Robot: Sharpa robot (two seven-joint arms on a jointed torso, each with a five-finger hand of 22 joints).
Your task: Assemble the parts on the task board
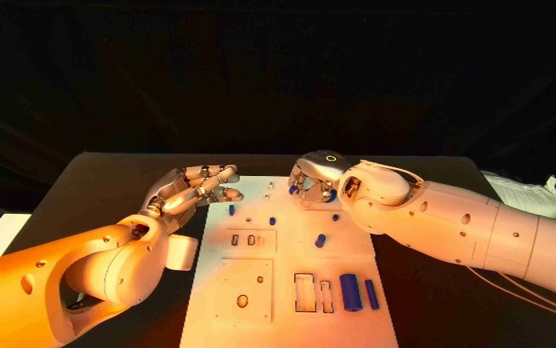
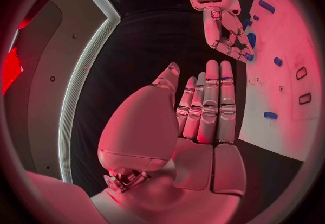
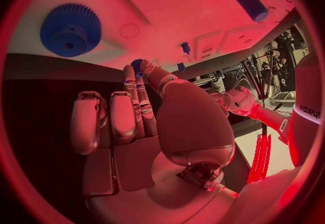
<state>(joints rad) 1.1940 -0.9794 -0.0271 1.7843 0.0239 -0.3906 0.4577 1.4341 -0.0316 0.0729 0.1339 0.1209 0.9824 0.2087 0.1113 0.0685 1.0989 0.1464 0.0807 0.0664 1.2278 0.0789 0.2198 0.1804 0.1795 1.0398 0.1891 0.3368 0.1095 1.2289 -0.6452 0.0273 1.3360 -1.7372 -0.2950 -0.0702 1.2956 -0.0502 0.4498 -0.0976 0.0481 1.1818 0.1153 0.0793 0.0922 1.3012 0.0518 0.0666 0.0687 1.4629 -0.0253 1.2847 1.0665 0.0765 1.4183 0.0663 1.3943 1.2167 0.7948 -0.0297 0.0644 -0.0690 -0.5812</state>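
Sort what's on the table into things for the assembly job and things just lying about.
For the job: white rectangular task board; blue cylindrical pegs; small blue toothed gear pinched in right hand; large blue gear.

Lying about: white papers at the table's right edge.

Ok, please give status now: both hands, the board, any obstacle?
Left hand open, at the task board's far left corner. Right hand pinching a small blue gear above the board's far edge. Nothing blocking.
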